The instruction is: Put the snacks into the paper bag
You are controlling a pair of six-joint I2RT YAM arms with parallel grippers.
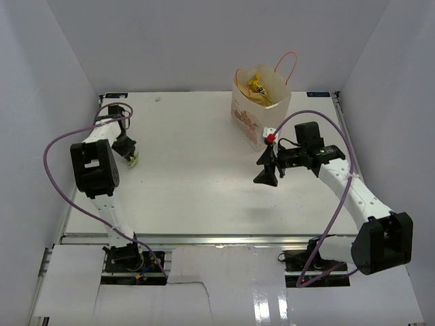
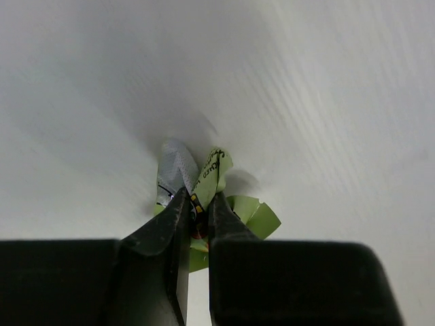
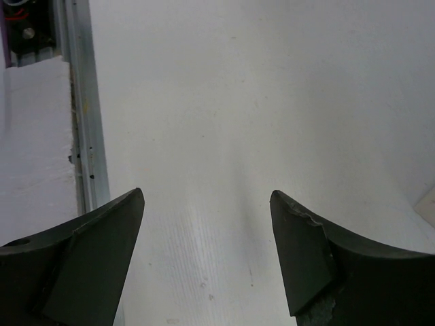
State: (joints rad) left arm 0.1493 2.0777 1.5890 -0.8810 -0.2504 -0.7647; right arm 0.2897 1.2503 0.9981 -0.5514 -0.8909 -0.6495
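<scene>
Left gripper is pinched almost shut on the light-green packet. The grip is on a crumpled edge, and the rest of the wrapper fans out below and right of the fingers. In the top view that's mid-left of the frame, low over the table. Can't tell if the packet is clear of the surface.

Right gripper is wide open with nothing between the fingers. It sits right of centre, just below the paper bag. Bag is upright at upper centre-right, mouth open, yellow packet showing inside. No other packets in sight on the table, so my read is this is probably the last one.

For the carry:
- It's a thin edge grip, so hold the squeeze and skip fast swings, or the wrapper could slide out.
- Lift above rim height first.
- Cross toward the upper right of the frame and centre over the mouth, clear of the orange handles.
- Bag is light paper, so a knock on the rim may tip it.
- Release only once the packet is inside the mouth.
- Right arm sits close to the bag, so mind it on the crossing path.
</scene>
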